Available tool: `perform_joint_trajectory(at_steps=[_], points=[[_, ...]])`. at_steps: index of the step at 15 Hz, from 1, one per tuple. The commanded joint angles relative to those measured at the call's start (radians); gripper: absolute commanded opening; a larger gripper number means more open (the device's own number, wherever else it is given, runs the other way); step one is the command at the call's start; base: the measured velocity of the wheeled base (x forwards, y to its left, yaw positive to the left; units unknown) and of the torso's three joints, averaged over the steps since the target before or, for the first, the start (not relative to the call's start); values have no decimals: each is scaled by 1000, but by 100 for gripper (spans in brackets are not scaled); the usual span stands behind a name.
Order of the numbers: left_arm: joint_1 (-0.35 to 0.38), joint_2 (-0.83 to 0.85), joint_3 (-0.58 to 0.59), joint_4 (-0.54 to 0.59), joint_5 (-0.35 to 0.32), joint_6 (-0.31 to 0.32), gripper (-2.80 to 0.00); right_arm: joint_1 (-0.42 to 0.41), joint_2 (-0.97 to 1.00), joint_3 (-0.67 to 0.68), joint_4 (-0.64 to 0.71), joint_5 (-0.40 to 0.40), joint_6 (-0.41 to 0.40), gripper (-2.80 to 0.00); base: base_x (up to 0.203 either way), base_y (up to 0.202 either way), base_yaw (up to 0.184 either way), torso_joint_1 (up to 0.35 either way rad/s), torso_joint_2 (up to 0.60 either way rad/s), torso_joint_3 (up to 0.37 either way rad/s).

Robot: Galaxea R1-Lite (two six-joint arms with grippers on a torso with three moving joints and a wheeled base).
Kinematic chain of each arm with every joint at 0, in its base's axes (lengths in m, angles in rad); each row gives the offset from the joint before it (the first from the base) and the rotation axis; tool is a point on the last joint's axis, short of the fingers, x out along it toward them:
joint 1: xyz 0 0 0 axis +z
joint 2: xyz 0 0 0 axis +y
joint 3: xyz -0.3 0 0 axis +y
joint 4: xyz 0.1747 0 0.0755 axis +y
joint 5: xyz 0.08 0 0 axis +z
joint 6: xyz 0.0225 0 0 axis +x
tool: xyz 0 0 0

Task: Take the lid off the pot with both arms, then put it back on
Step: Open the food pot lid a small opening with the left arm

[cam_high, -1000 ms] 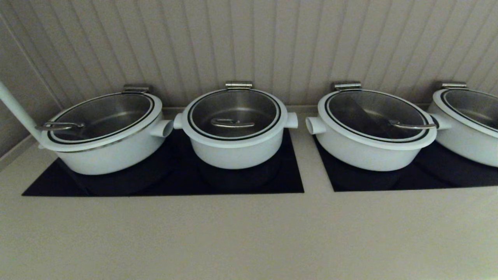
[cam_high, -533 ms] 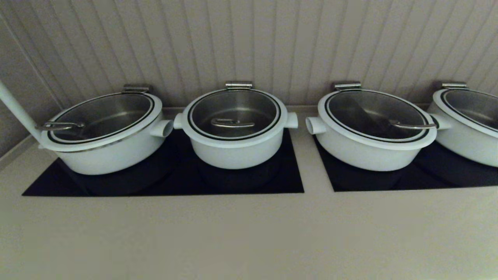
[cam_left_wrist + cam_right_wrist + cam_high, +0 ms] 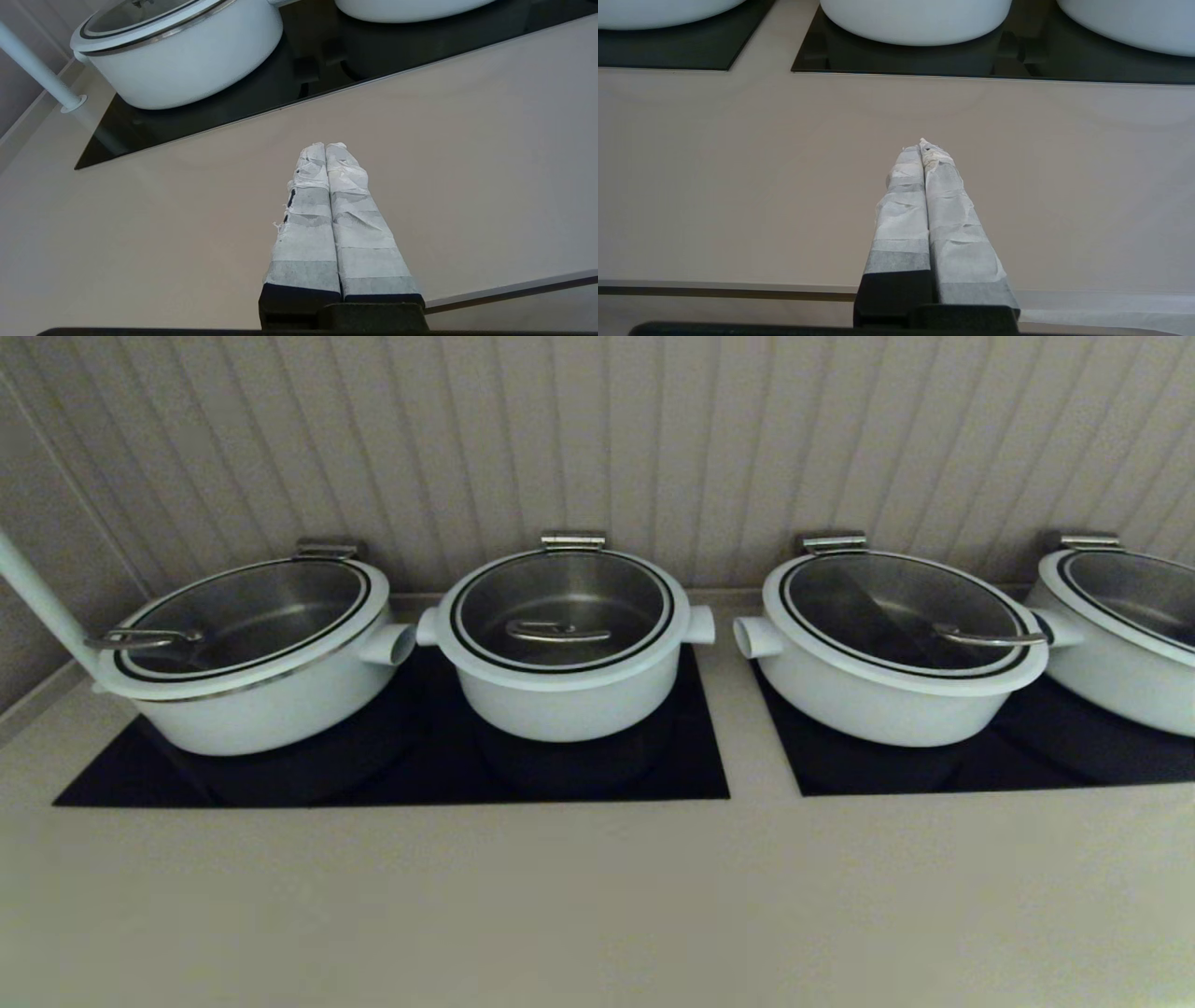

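The small deep white pot (image 3: 560, 695) stands second from the left on the left black cooktop (image 3: 691, 775). Its round glass lid (image 3: 597, 593) rests closed on it, with the curved steel handle (image 3: 557, 633) at its centre and a steel hinge bracket (image 3: 572, 539) behind. Neither arm shows in the head view. My left gripper (image 3: 325, 147) is shut and empty over the bare counter in front of the left cooktop. My right gripper (image 3: 922, 147) is shut and empty over the counter in front of the right cooktop. The pot's base shows at the edge of the left wrist view (image 3: 411, 7).
A wide white pot (image 3: 252, 700) stands left of the small pot, another (image 3: 887, 695) to its right on the second cooktop (image 3: 1027, 765), and a further one (image 3: 1120, 663) at far right. A white pole (image 3: 42, 602) rises at far left. A panelled wall stands behind.
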Motion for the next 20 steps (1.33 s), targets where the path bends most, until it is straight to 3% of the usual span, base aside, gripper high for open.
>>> perform_joint_trajectory(at_steps=[1,4,7,14,18,20], points=[[0,1,0,2,0,-3,-280,0,0,0,0,0,0,-280,0,0,0,0,0,0],[0,2,-8,2,-3,-9,-280,1,0,0,1,0,4,-280,0,0,0,0,0,0],[0,68,-97,2,-52,-12,-280,1,0,0,0,0,6,-280,0,0,0,0,0,0],[-28,501,-467,-11,-78,-7,-280,1,0,0,0,0,6,-280,0,0,0,0,0,0],[-73,704,-615,-12,-275,22,-280,5,0,0,0,0,4,-280,0,0,0,0,0,0],[-91,787,-622,-12,-318,34,-280,5,0,0,1,0,10,-280,0,0,0,0,0,0]])
